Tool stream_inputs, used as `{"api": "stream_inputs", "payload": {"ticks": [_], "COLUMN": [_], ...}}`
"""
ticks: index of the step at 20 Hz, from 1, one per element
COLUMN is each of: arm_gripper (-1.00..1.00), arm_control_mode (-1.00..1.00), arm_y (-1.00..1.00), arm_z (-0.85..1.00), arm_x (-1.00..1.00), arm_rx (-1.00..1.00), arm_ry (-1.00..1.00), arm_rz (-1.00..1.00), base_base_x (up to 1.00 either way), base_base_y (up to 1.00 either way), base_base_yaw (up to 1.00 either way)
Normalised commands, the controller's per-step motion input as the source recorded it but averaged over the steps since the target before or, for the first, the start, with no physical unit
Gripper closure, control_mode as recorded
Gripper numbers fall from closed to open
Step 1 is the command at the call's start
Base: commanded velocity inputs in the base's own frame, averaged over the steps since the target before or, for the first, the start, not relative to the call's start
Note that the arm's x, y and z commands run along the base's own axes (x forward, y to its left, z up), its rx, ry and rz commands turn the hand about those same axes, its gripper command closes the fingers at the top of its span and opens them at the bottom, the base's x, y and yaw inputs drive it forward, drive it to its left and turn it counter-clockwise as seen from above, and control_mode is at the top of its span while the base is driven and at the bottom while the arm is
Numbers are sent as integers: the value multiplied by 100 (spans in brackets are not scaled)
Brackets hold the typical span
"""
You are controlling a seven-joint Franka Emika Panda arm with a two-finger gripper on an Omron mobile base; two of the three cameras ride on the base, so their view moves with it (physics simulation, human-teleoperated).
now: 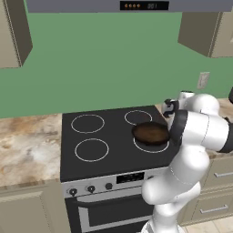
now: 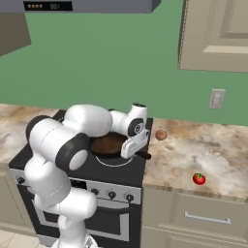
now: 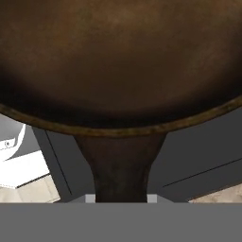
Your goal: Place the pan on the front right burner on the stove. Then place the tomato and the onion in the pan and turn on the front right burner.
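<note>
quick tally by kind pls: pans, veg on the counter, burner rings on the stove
pan: 1, over the front right burner, its handle in the shut tool
vegetables: 2, the onion and the tomato, both on the counter
burner rings on the stove: 4
total: 7

The scene is evenly and softly lit, with no clear single light source and no hard cast shadows. All three pictures are rendered, low in detail and slightly soft, with jagged edges along lines. The stove (image 1: 113,150) top stays flat black without glare. In the hand view the pan (image 3: 118,61) is close and blurry; its inside shades from mid-brown at the top to near black by the rim. The counter (image 2: 193,155) marbling looks smeared. No edge distortion shows.
</note>
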Motion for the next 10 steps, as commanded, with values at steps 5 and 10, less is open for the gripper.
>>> {"api": "stream_inputs", "payload": {"ticks": [5, 10], "arm_gripper": [100, 100], "arm_control_mode": [-100, -100], "arm_y": [0, -1], "arm_z": [-19, -6], "arm_x": [1, 9], "arm_rx": [0, 0], "arm_ry": [0, 0], "arm_rz": [0, 0], "base_base_x": [0, 0], "base_base_y": [0, 0], "base_base_yaw": [0, 0]}}
